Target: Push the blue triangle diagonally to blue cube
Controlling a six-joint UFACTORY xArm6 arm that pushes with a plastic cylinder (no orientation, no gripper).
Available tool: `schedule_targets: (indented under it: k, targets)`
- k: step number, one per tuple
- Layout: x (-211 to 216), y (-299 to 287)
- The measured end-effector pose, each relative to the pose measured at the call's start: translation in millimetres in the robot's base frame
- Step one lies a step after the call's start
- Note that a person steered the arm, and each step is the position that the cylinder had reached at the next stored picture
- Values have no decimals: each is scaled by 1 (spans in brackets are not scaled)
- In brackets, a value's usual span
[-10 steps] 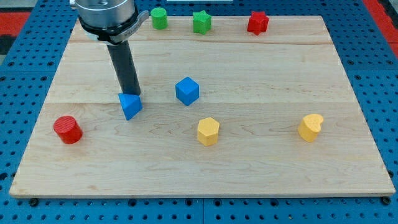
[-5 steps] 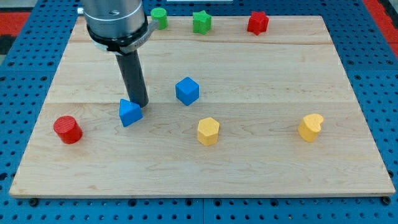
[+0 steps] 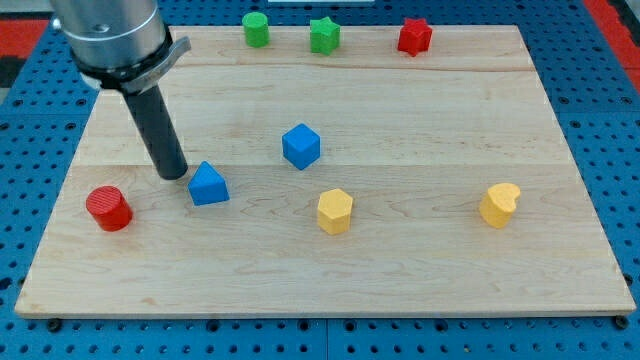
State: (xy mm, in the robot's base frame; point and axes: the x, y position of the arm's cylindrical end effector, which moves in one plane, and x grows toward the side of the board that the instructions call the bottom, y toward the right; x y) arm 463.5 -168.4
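Note:
The blue triangle (image 3: 208,185) lies on the wooden board (image 3: 420,270), left of centre. The blue cube (image 3: 301,146) stands up and to the right of it, about a block's width of bare wood between them. My tip (image 3: 173,174) rests on the board just left of the blue triangle, slightly higher in the view, with a narrow gap between them. The dark rod rises from the tip toward the view's top left.
A red cylinder (image 3: 108,208) sits near the left edge, below and left of my tip. A yellow hexagonal block (image 3: 335,211) lies below the blue cube. A yellow heart block (image 3: 499,205) is at the right. A green cylinder (image 3: 256,29), a green star (image 3: 324,35) and a red star (image 3: 414,37) line the top edge.
My tip has moved from the upper right of the blue triangle to its left side. The triangle shifted slightly down and turned a little.

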Motion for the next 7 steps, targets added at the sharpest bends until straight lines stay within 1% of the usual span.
schedule_targets:
  k: [1, 2, 3, 4, 6, 7]
  targets:
    - [2, 30]
    - [1, 35]
    - [-14, 42]
    - [-16, 61]
    - [15, 75]
    - [20, 77]
